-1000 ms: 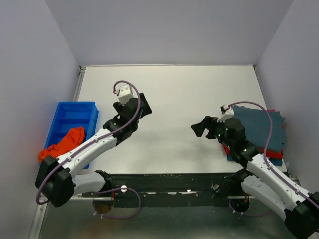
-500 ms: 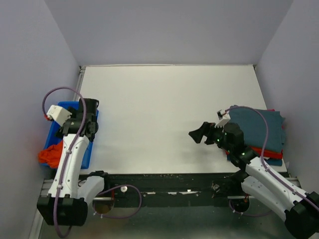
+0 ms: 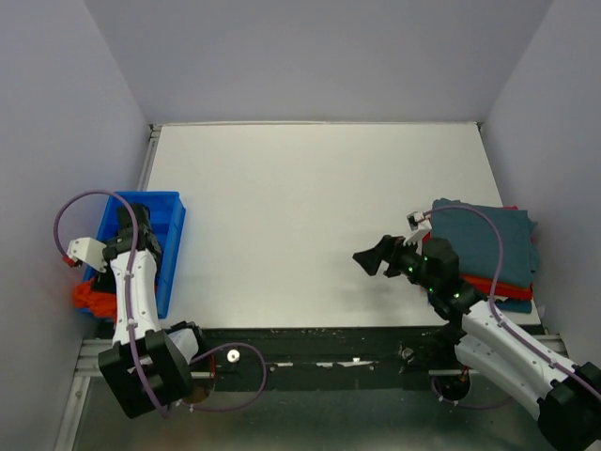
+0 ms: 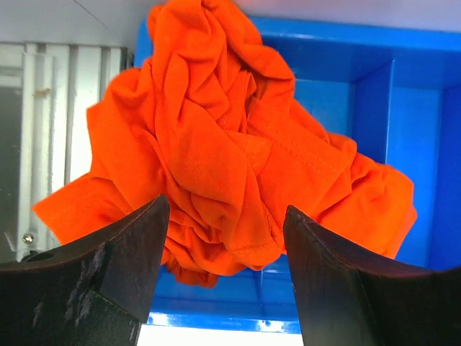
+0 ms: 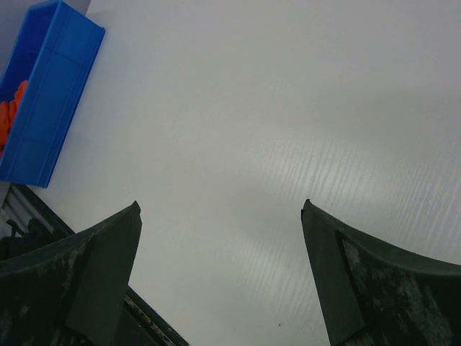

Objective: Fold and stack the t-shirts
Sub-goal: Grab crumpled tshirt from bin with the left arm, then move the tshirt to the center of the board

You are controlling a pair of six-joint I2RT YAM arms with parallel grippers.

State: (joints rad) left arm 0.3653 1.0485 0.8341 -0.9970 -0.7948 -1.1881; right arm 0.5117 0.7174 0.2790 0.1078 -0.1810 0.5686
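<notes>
A crumpled bright orange-red t-shirt (image 4: 230, 151) lies in the blue bin (image 4: 403, 130) at the table's left edge; in the top view only a scrap of it (image 3: 91, 297) shows beside my left arm. My left gripper (image 4: 225, 209) is open just above it, fingers either side of the near folds, holding nothing. In the top view the left gripper is partly hidden under its wrist. A folded stack with a dark teal shirt (image 3: 488, 240) on top of red and blue ones (image 3: 502, 293) sits at the right. My right gripper (image 3: 373, 256) is open and empty over bare table.
The blue bin (image 3: 160, 254) stands at the table's left edge and shows small in the right wrist view (image 5: 43, 108). The white table (image 3: 310, 197) stretches between the arms. Grey walls close in the left, back and right sides. A metal rail (image 4: 36, 144) runs left of the bin.
My left arm has swung from the table's middle leftward and toward the front, over the blue bin, now above the orange-red shirt. My right gripper drifted slightly left and toward the front.
</notes>
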